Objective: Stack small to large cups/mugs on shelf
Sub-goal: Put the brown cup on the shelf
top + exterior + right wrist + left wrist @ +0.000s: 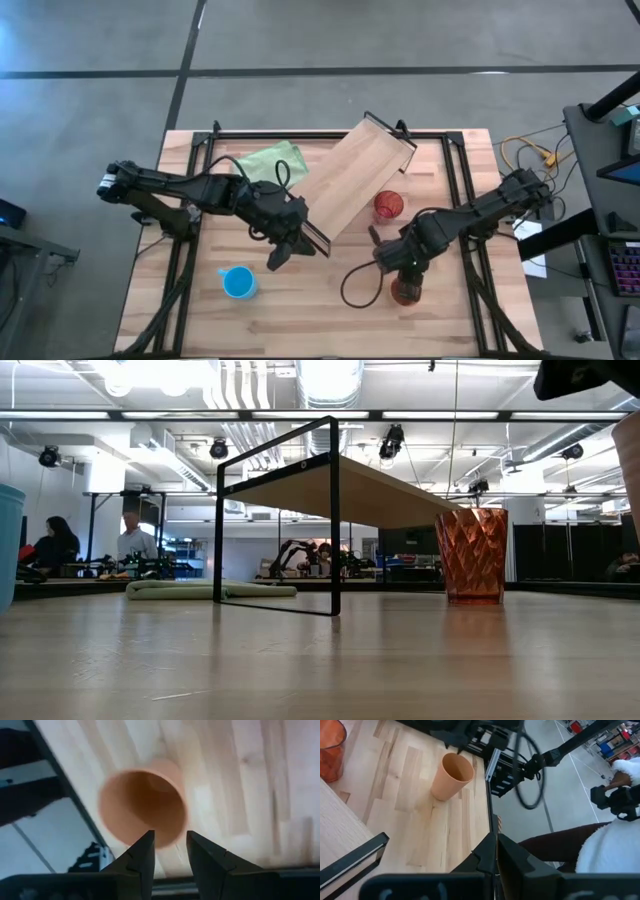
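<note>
A: High view first, biggest things down. What is sitting where?

B: The tabletop (330, 320) is carrying the shelf (355, 180), which is standing slanted near the middle. The red tumbler (388, 206) is standing just beside the shelf's near edge. The blue cup (238, 283) is standing apart, toward the left front. The orange-brown cup (404, 291) is sitting at the right front, under the right arm.

A: And the right gripper (169, 851)?

B: It is hanging just above that orange-brown cup, fingers spread in a narrow gap. In the right wrist view the cup's rim is lying right between them, but I cannot tell whether they are touching it. It is grasping nothing yet, I judge.

A: The left gripper (283, 252)?

B: It is waiting near the shelf's left corner, fingers pressed together and empty.

A: What is worrying you?

B: The gap looks narrow against the cup's mouth. If a finger is landing on the rim rather than straddling the wall, the light cup is likely tipping or skidding toward the tabletop's edge nearby.
</note>
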Controlling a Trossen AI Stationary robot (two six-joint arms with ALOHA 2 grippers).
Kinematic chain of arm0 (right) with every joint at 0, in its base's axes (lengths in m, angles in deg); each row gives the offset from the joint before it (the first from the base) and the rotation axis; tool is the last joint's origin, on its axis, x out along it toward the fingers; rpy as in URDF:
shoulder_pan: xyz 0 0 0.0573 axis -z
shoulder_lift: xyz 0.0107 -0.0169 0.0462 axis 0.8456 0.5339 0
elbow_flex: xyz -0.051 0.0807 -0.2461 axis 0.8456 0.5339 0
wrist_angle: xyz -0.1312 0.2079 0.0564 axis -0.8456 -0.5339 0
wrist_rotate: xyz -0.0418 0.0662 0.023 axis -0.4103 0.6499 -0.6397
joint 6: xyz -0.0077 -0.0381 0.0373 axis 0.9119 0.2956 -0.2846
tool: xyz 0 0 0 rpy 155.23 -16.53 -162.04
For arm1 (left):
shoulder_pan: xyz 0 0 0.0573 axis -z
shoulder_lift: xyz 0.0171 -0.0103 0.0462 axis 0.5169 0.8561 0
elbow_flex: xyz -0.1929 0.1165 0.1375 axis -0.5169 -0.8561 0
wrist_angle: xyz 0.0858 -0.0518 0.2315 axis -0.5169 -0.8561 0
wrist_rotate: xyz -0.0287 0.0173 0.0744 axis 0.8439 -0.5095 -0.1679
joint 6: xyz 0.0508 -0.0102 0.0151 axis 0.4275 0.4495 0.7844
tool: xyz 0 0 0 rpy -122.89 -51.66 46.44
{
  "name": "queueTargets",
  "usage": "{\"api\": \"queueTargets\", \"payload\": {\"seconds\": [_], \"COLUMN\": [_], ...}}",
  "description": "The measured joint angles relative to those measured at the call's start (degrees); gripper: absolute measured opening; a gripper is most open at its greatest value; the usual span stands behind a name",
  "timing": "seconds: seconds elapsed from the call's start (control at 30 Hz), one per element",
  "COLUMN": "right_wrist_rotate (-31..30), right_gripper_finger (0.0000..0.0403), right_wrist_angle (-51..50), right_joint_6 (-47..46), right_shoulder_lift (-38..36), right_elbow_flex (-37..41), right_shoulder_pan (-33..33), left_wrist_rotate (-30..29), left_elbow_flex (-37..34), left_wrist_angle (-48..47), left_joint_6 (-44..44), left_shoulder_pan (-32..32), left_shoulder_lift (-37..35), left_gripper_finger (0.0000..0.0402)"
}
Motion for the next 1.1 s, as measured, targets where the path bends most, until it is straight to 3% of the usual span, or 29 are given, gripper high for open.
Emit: {"api": "queueTargets", "payload": {"seconds": [0.33, 0.73, 1.1], "right_wrist_rotate": [-3.3, -3.5, -3.7], "right_gripper_finger": [0.01, 0.0099, 0.0092], "right_wrist_angle": [1.8, 6.3, 7.3], "right_joint_6": [0.0, -3.1, -3.6], "right_shoulder_lift": [0.0, 0.0, 0.0], "right_elbow_flex": [1.3, 8.4, 8.8], "right_shoulder_pan": [-0.4, -2.2, -2.4], "left_wrist_rotate": [-4.8, -4.8, -4.8], "left_elbow_flex": [-0.1, 0.0, 0.0], "left_wrist_angle": [3.4, 7.4, 8.3], "left_joint_6": [3.2, 4.8, 4.4], "left_shoulder_pan": [-0.2, -0.1, -0.1], "left_shoulder_lift": [0.4, 0.4, 0.4], "left_gripper_finger": [0.0, 0.0, 0.0]}}
